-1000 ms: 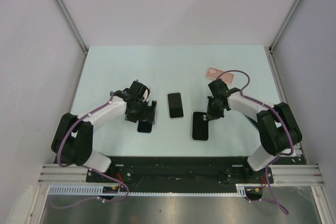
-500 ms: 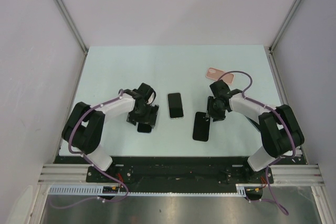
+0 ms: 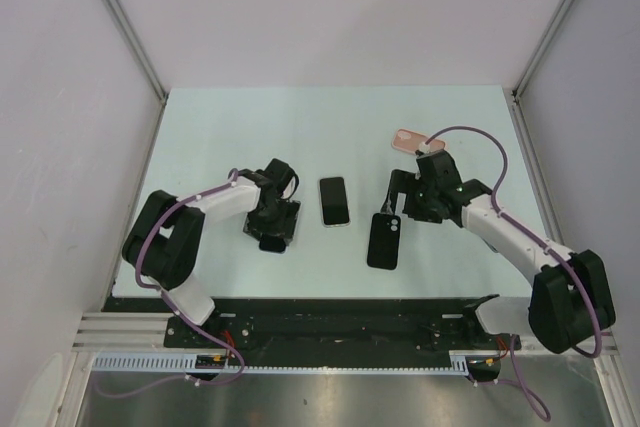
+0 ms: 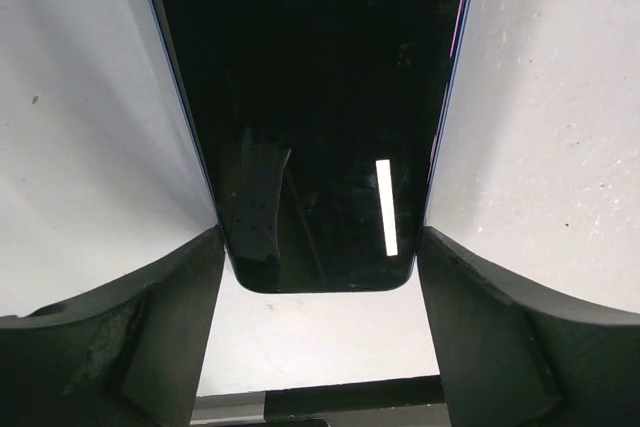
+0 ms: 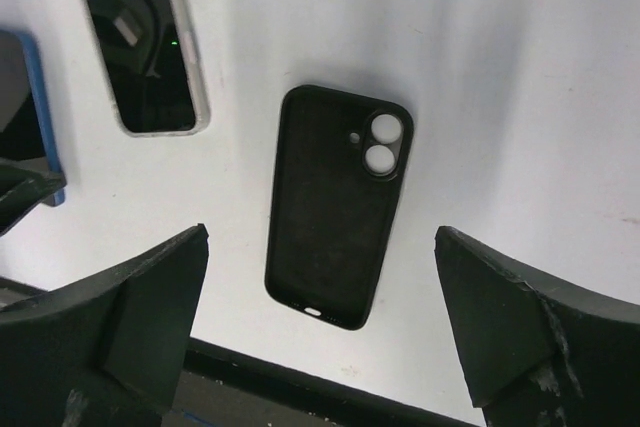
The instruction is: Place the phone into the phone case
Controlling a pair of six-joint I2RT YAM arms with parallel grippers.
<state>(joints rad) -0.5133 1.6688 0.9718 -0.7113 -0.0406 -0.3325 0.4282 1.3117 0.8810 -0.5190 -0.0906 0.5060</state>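
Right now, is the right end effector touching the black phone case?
Apart. The right wrist view shows the black phone case lying flat on the table, with bare table between it and both open fingers of the right end effector.

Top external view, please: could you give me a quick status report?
Left end effector straddles blue-edged dark phone, grip unclear. Right end effector open, clear of empty black phone case. White-edged phone lies between them.

Glossy black phone [image 4: 320, 117] on pale desk [image 4: 90, 147], left gripper [image 4: 320, 247] jaws flanking its rounded end, contact unclear.
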